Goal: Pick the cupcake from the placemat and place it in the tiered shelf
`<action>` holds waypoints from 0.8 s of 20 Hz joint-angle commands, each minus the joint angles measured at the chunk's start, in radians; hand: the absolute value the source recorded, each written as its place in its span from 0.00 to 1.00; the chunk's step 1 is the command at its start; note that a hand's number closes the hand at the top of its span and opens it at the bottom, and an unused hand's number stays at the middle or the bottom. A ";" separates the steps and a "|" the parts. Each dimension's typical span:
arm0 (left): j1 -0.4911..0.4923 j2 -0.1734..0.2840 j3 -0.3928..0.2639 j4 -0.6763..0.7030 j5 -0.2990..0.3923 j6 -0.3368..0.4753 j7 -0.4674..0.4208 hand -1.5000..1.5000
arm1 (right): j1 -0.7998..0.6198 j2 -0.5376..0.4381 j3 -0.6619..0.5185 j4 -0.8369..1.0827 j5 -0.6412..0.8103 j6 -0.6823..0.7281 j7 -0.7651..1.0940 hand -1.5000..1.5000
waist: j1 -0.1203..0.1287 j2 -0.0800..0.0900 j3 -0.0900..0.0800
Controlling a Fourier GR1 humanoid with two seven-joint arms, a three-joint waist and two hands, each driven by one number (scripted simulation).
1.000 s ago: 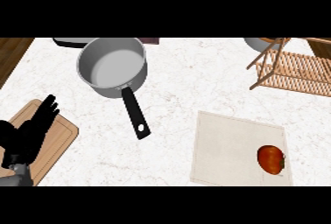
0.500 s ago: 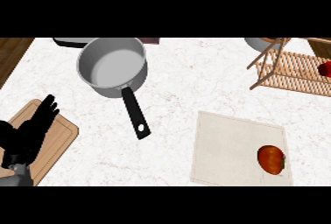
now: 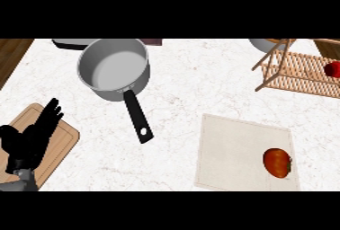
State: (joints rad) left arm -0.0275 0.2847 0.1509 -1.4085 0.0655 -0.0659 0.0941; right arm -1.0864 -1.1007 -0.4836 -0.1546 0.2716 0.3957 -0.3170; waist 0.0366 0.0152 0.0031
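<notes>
a red thing [image 3: 277,162], can't tell what it is, is lying on the tiered shelf, well apart from the placemat | placing is done | my left robot hand [image 3: 30,139] is resting released, grasping nothing | right robot hand is showing nowhere

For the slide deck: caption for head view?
Unidentified red thing on shelf, beyond placemat; left hand resting open.

The tiered shelf [image 3: 299,72] runs off the right edge, so only part of it shows. A red thing [image 3: 333,69] on it is cut off too, can't tell what it is. A grey bowl-ish thing [image 3: 268,44] and a dark object [image 3: 79,43] get clipped up top.
</notes>
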 commanded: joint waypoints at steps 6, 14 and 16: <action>0.013 -0.004 0.002 0.003 -0.007 -0.002 -0.016 0.50 | 0.053 -0.208 -0.148 0.068 -0.142 0.185 0.042 0.00 | -0.005 0.003 0.002; 0.015 0.026 0.045 -0.013 0.031 -0.019 0.004 0.50 | 0.243 -0.402 -0.180 0.122 -0.167 0.308 0.032 0.00 | -0.039 -0.002 0.008; 0.049 0.021 0.048 -0.006 0.030 -0.024 -0.019 0.50 | 0.303 -0.418 -0.162 0.113 -0.150 0.353 -0.012 0.00 | -0.044 -0.003 0.010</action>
State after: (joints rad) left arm 0.0023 0.2954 0.1847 -1.4105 0.0864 -0.0790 0.0851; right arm -0.8641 -1.4595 -0.6481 -0.0489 0.1188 0.6831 -0.3039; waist 0.0009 0.0140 0.0108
